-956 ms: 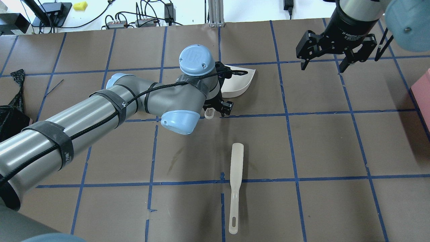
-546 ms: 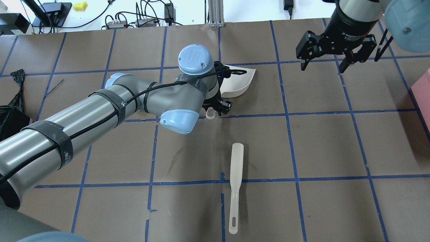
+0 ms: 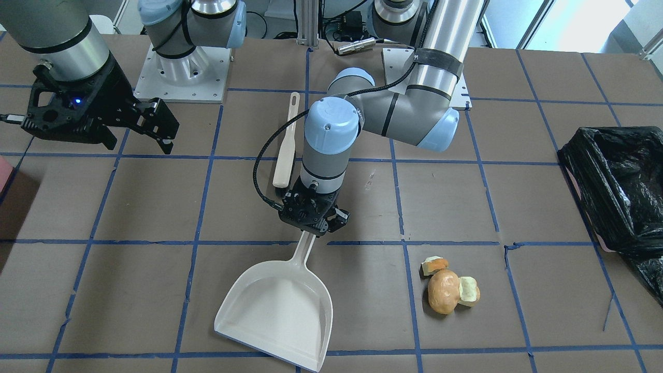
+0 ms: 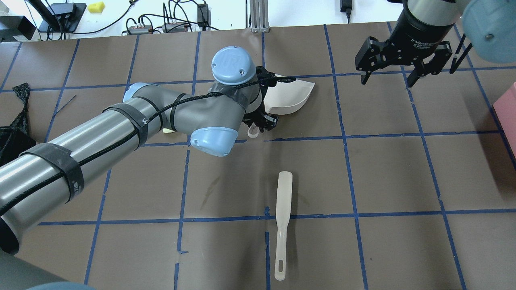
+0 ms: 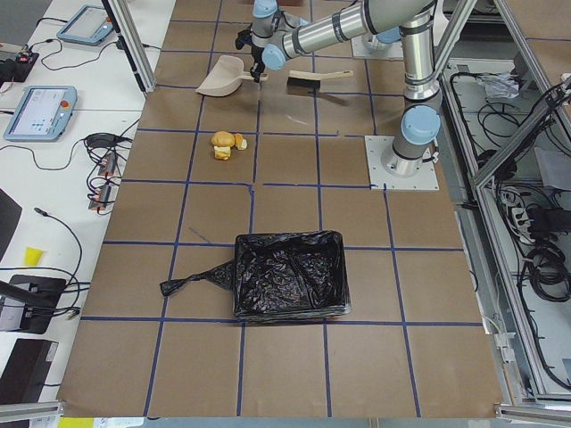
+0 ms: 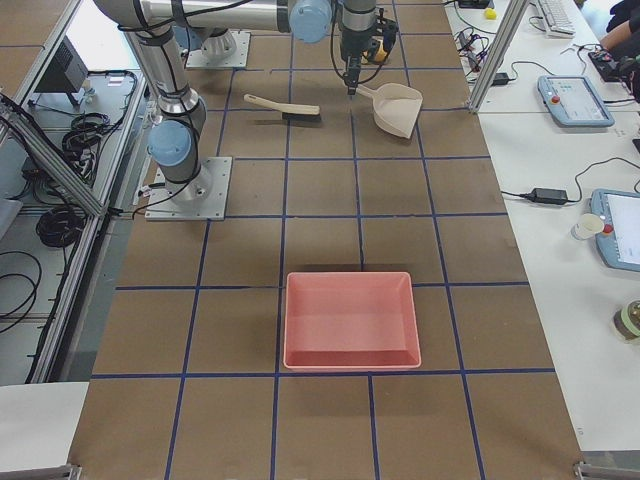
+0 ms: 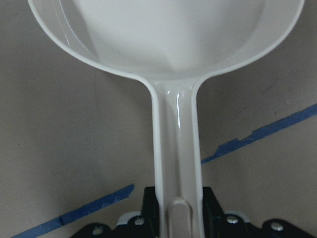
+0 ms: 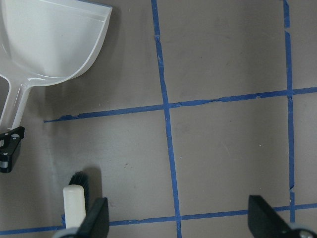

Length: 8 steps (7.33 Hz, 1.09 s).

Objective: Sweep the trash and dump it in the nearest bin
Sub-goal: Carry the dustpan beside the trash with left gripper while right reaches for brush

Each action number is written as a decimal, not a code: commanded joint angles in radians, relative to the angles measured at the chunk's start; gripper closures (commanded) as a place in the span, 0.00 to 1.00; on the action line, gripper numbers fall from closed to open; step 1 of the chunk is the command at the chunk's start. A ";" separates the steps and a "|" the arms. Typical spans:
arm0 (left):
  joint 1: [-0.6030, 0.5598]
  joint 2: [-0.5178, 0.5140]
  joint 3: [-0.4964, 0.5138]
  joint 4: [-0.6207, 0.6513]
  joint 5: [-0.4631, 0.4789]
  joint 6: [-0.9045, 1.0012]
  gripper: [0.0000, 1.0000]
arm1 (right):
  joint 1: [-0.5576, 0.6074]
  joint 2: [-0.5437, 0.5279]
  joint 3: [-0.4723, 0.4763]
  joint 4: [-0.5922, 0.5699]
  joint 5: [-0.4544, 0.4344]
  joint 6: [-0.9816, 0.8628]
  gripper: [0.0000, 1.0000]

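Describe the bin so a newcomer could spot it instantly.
On the brown table, go to the end on the robot's left. The bin sits there, a box lined with crinkled black plastic; the tray at the opposite end is bare pinkish-red.

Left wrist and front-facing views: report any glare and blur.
Left wrist view: a bright glare streak runs down the dustpan handle; the left gripper at the bottom edge looks soft, too close to focus. Front-facing view: sharp throughout, with white highlights on the glossy bin liner.
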 commanded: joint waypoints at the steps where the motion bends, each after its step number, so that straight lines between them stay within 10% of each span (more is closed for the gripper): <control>1: 0.072 0.045 0.005 -0.010 -0.004 0.031 0.98 | 0.002 -0.003 -0.003 0.000 0.000 0.002 0.00; 8: 0.368 0.269 -0.002 -0.282 0.000 0.708 0.98 | 0.131 -0.052 0.090 -0.008 0.039 0.121 0.01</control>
